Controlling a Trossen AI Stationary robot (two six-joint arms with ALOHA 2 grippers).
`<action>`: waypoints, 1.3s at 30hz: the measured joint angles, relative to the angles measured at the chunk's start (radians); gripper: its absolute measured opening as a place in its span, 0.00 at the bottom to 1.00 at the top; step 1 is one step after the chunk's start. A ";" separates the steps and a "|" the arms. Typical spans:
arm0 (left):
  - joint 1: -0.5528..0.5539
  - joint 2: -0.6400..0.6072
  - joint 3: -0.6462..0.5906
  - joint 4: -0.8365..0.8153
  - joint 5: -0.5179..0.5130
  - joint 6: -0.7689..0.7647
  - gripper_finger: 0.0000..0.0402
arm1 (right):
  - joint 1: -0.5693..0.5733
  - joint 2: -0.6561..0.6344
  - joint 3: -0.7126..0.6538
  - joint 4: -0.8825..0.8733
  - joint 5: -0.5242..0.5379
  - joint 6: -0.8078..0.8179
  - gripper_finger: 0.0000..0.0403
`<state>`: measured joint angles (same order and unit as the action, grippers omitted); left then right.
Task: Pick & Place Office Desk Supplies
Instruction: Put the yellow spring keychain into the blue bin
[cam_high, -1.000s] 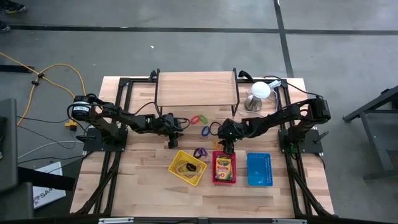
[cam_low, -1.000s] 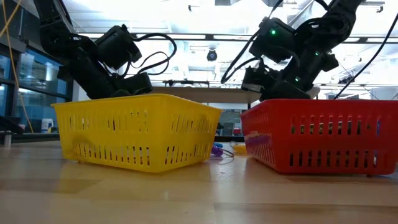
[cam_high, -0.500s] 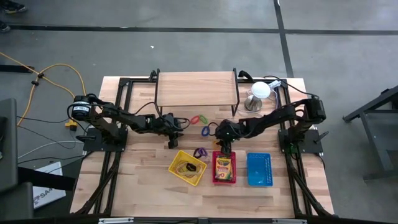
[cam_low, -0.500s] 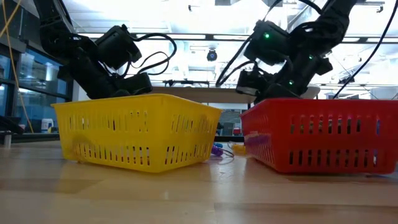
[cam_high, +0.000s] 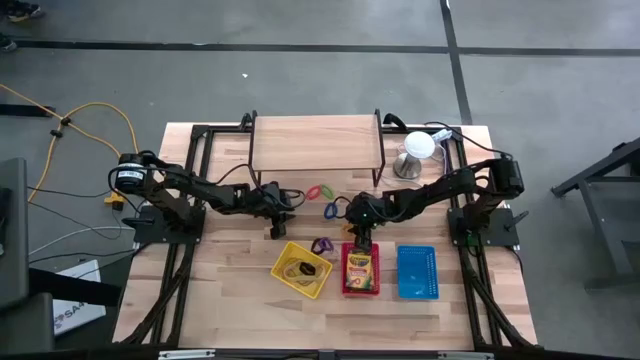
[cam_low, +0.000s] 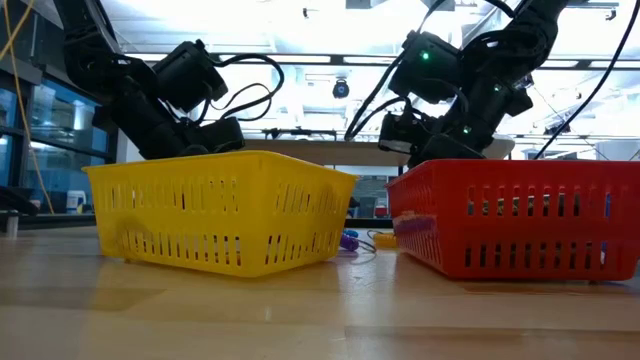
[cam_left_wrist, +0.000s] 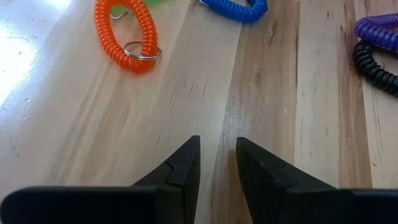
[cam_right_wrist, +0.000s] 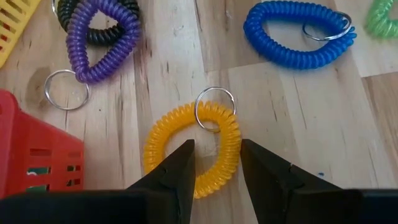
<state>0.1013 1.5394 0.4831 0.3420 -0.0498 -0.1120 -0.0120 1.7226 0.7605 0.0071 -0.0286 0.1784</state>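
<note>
Coiled key rings lie flat on the wooden table. An orange one (cam_left_wrist: 127, 34) and a blue one (cam_left_wrist: 239, 7) are beyond my left gripper (cam_left_wrist: 217, 163). That gripper is open a little and empty, and it sits left of the loose coils (cam_high: 275, 215). A yellow coil (cam_right_wrist: 193, 152) with a metal ring lies under my right gripper (cam_right_wrist: 216, 158). That gripper is open, just far of the red basket (cam_high: 358, 225), and its fingertips stand astride one side of the coil. Purple (cam_right_wrist: 99, 43), black and blue (cam_right_wrist: 298, 34) coils lie beyond it. A crayon box (cam_high: 360, 266) lies in the red basket (cam_high: 346, 290).
A yellow basket (cam_high: 283, 281) holds dark and tan loops, and a blue basket (cam_high: 417, 272) stands right of the red one. A raised wooden shelf (cam_high: 315, 142) and a white dome (cam_high: 417, 147) stand at the far side. The arms' black frames run along both table sides.
My right gripper has barely moved and is still beside the red basket's far rim, over the yellow coil. My left arm has kept still.
</note>
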 joint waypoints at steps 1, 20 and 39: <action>0.000 0.000 0.000 0.000 0.000 0.000 0.25 | 0.000 0.000 0.000 0.002 0.000 0.008 0.29; 0.000 0.000 0.000 0.002 0.000 0.000 0.25 | -0.002 0.000 -0.002 0.006 -0.046 0.035 0.07; 0.000 0.000 0.000 0.002 0.000 0.000 0.25 | -0.063 -0.125 0.031 0.035 -0.056 0.116 0.07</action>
<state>0.1013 1.5394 0.4831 0.3439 -0.0499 -0.1123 -0.0747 1.5980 0.7918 0.0419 -0.0849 0.2939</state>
